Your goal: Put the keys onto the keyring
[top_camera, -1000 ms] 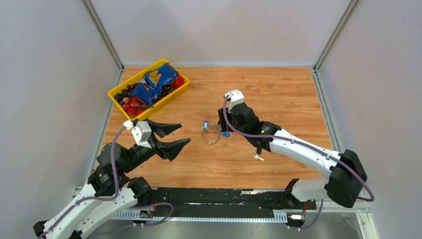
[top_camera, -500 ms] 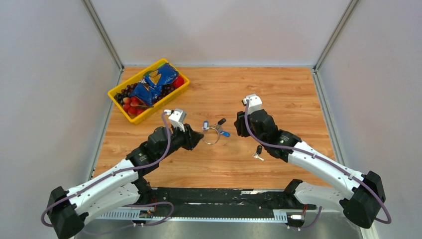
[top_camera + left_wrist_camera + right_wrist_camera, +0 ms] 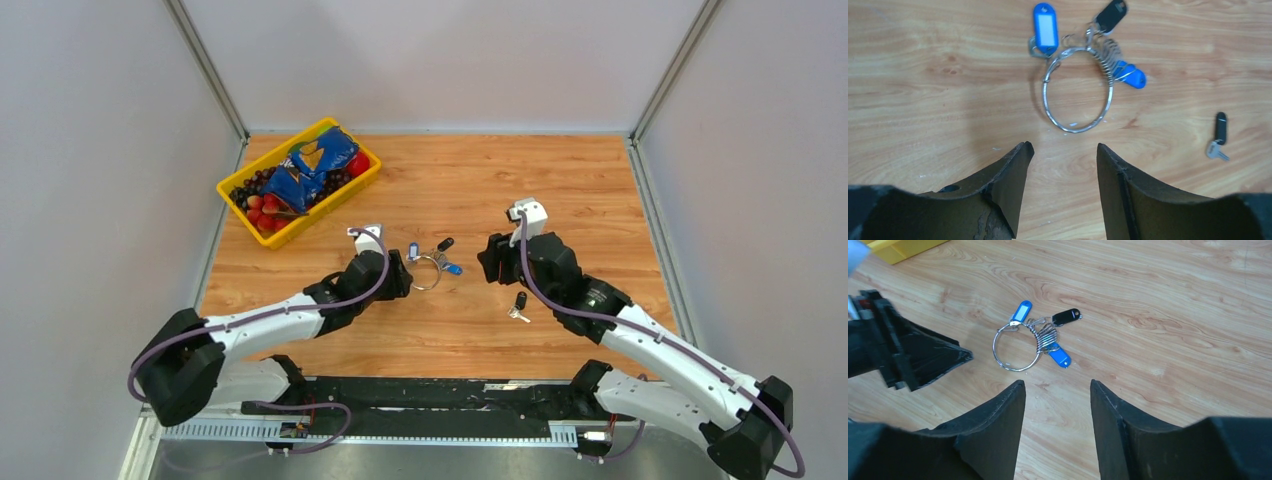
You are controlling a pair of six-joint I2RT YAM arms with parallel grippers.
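Overhead, the keyring [image 3: 424, 272] lies flat on the table [image 3: 580, 190] between the two claws. The left gripper [image 3: 402, 279] is just beside it on the left and the right gripper [image 3: 488, 262] is a little apart on the right. One loose key [image 3: 518, 305] with a black head lies nearer, off the ring, beside the right forearm. The likely trouble is that the thin wire sits flush on the wood, so closing fingers may skate over it or shove the whole cluster aside. With both claws crowding one small ring, they could also knock each other.

From the left wrist, the jaws stand well apart, holding nothing and touching nothing. The ring lies just beyond the tips, with a blue tag [image 3: 1045, 27], a black-headed key [image 3: 1111, 15] and a blue-headed key [image 3: 1130, 78] gathered on its far side.

From the right wrist, that claw gapes about as wide and is likewise empty. The ring is ahead and slightly left, and the loose key is out of view.
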